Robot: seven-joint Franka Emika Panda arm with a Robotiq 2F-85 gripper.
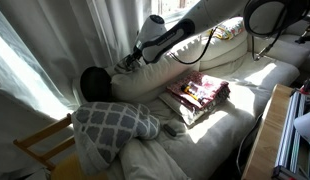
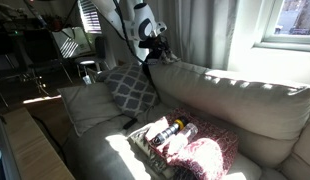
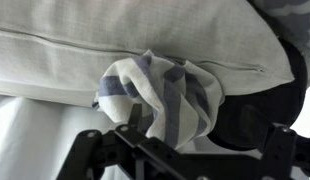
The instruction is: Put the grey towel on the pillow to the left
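Observation:
The grey towel (image 3: 161,92), a small limp cloth with paler stripes, lies bunched below my gripper (image 3: 177,132), which is open over it. In both exterior views the gripper (image 1: 130,62) (image 2: 156,50) is over it at the top of the sofa's pale back cushion (image 1: 185,75) (image 2: 235,95). The grey-and-white lattice pillow (image 1: 115,122) (image 2: 130,88) leans at the sofa's end, below and to the side of the gripper. The towel is too small to make out clearly in the exterior views.
Red-patterned folded fabric (image 1: 202,92) (image 2: 203,157) lies on the seat with small items on top of it (image 2: 173,128). A black round object (image 1: 93,82) sits by the cushion's end. A wooden chair (image 1: 43,146) stands off the sofa's end. Curtains hang behind.

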